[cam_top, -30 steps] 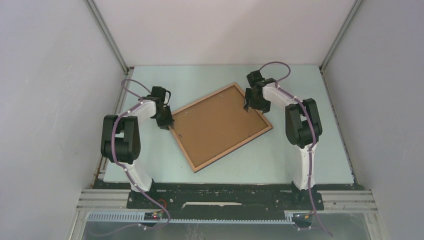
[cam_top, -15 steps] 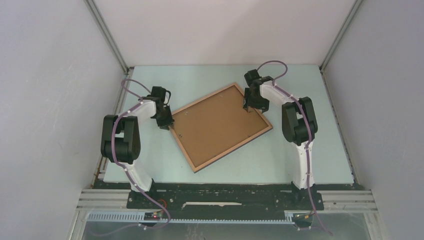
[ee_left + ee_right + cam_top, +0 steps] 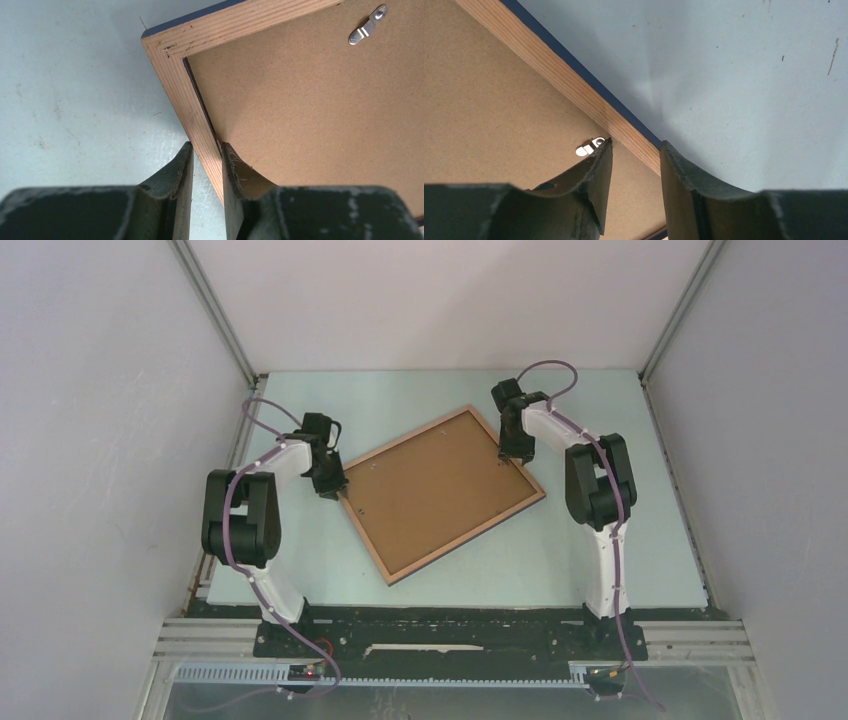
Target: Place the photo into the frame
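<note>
The frame (image 3: pixel 466 539) lies on the table, turned at an angle, brown wood face up. The photo (image 3: pixel 440 490) sits inside it with its brown fibreboard back up; the print side is hidden. My left gripper (image 3: pixel 335 490) is shut on the frame's left rail (image 3: pixel 175 85) near a corner, one finger outside it and one on the photo's back (image 3: pixel 310 110). My right gripper (image 3: pixel 513 453) is open and straddles the right rail (image 3: pixel 549 75). Its inner fingertip (image 3: pixel 605 150) rests on the photo's back (image 3: pixel 489 110) beside a small metal clip (image 3: pixel 586 148).
Another metal clip (image 3: pixel 367 25) lies on the photo's back near the far rail. The pale green table (image 3: pixel 600 540) is walled by white panels on the left, back and right. Both arm bases stand at the near edge.
My right gripper has shifted slightly over the frame's right rail and come down onto it. The left gripper, the frame and the photo have not moved.
</note>
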Controlling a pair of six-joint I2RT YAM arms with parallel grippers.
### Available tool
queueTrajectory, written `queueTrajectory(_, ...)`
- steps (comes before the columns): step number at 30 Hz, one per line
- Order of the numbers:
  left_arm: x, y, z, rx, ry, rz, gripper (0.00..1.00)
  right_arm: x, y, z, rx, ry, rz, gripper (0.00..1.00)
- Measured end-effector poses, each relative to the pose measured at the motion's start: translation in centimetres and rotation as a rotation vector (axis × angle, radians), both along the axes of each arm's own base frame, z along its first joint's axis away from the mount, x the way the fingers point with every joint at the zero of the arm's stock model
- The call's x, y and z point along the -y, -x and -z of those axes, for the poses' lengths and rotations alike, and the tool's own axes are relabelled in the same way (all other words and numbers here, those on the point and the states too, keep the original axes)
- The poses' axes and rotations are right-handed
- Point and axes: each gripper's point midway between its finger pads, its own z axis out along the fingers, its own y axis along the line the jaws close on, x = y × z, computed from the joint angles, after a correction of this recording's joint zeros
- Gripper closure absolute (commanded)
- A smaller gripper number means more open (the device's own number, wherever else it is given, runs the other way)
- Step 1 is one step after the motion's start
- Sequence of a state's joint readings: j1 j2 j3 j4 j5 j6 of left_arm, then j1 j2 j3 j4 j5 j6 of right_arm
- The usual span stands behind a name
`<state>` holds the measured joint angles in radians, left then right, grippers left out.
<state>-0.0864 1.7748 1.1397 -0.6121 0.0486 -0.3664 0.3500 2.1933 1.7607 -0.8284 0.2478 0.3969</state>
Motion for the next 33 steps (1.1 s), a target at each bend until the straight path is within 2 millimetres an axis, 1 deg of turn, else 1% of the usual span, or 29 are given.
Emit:
queueTrajectory(2,0.0,0.0,0.0,0.000,0.000,0.000,0.86,0.3,0.0,0.0,-0.004,0.006,0.002,0.57)
queueTrajectory(3,0.0,0.0,0.0,0.000,0.000,-0.001,0.86,0.3,0.1,0.0,-0.004,0.007,0.002,0.54)
queueTrajectory(5,-0.1,0.0,0.0,0.000,0.001,-0.001,0.86,0.3,0.1,0.1,-0.005,0.007,0.002,0.47)
queueTrajectory(11,-0.1,0.0,0.0,0.000,0.001,-0.002,0.85,0.0,0.1,0.0,-0.002,-0.007,-0.006,0.32)
queueTrajectory(12,-0.1,0.0,0.0,-0.001,0.001,-0.003,0.82,0.1,0.2,0.1,-0.004,-0.006,-0.004,0.31)
queueTrajectory(15,-0.1,0.0,0.0,-0.001,0.003,-0.007,0.56,0.2,0.7,0.1,-0.005,-0.016,-0.006,0.30)
queueTrajectory(16,-0.1,0.0,0.0,-0.001,0.003,-0.011,0.52,0.0,0.9,0.1,-0.009,-0.034,-0.011,0.30)
queueTrajectory(18,0.0,-0.2,-0.1,0.002,0.023,-0.030,0.48,-0.3,1.0,0.2,-0.005,-0.061,-0.025,0.30)
queueTrajectory(22,0.2,-0.5,-0.2,0.011,0.058,-0.043,0.46,-0.7,1.2,-0.1,-0.001,-0.173,-0.042,0.29)
queueTrajectory(25,0.4,-0.6,0.5,-0.009,0.095,-0.060,0.45,-0.8,1.1,-0.2,-0.001,-0.229,-0.049,0.29)
queueTrajectory(29,0.1,-1.5,0.4,-0.036,0.145,-0.116,0.42,-1.2,1.4,-0.3,0.009,-0.275,-0.074,0.29)
queueTrajectory(31,-0.3,-2.9,0.3,-0.036,0.153,-0.139,0.41,-1.5,1.8,-0.5,0.010,-0.296,-0.090,0.28)
queueTrajectory(33,-0.6,-4.9,0.1,-0.020,0.157,-0.158,0.38,-2.0,2.7,-0.5,0.009,-0.315,-0.107,0.28)
